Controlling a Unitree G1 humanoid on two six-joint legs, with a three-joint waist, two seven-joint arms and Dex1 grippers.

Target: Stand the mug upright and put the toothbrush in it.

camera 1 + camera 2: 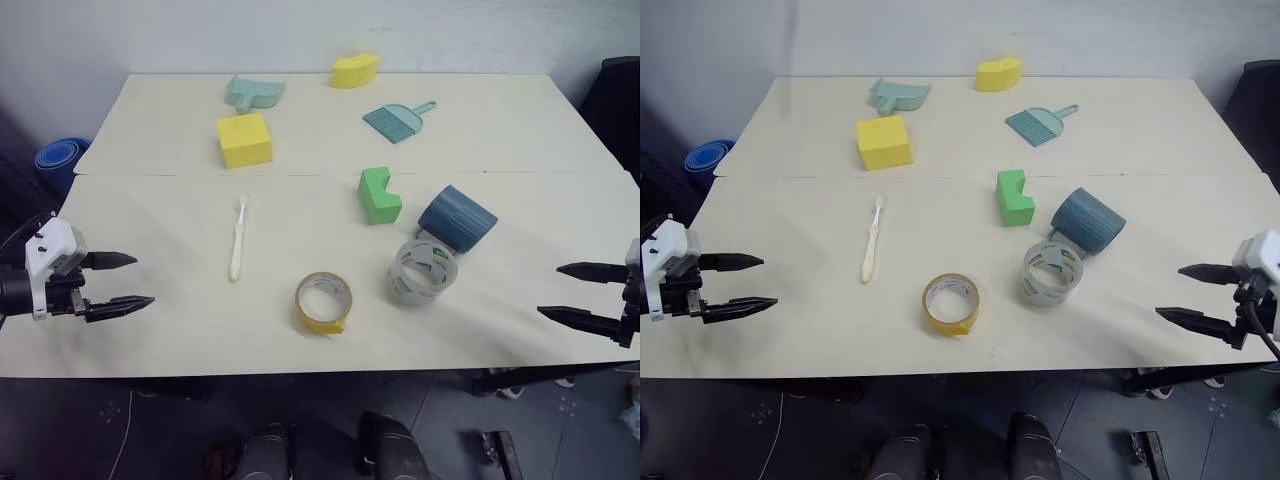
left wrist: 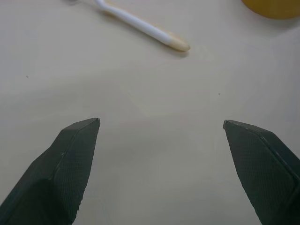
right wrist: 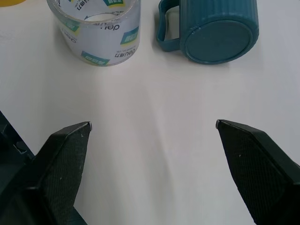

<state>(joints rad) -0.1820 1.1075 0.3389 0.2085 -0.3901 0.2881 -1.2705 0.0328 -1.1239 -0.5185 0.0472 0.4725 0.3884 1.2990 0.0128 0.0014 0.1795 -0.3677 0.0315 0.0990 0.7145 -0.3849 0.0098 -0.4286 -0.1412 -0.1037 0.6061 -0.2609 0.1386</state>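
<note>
Grippers first: the left gripper (image 1: pixel 130 281) hangs over the table's (image 1: pixel 160 330) left near edge with its two black fingers spread wide and nothing between them. In the left wrist view the fingertips (image 2: pixel 79 136) stand far apart above bare tabletop, touching nothing. The right gripper (image 1: pixel 1185 292) is just as wide open and just as empty, over the right near edge. In the right wrist view its fingertips (image 3: pixel 70 140) frame bare table. Both arms reach in from the sides, the fingers pointing inward toward the middle and tilted somewhat downward.

The mug (image 1: pixel 457 217) lies on its side on the right half of the table, its flat base turned toward the right gripper and its handle (image 3: pixel 168 28) toward the clear tape (image 1: pixel 423 270). That roll stands just beside the mug on its near side. The toothbrush (image 1: pixel 238 238) lies flat on the left half, well apart from the mug, bristle head pointing away from the robot. Its handle end shows ahead of the left fingers in the wrist view.

A yellow tape (image 1: pixel 323 301) sits near the front edge between toothbrush and clear roll. A green block (image 1: pixel 379 195) lies just left of the mug. Farther back are a yellow block (image 1: pixel 245 139), a teal brush (image 1: pixel 397 120), a teal dustpan (image 1: pixel 253 93) and a yellow wedge (image 1: pixel 355 70).
</note>
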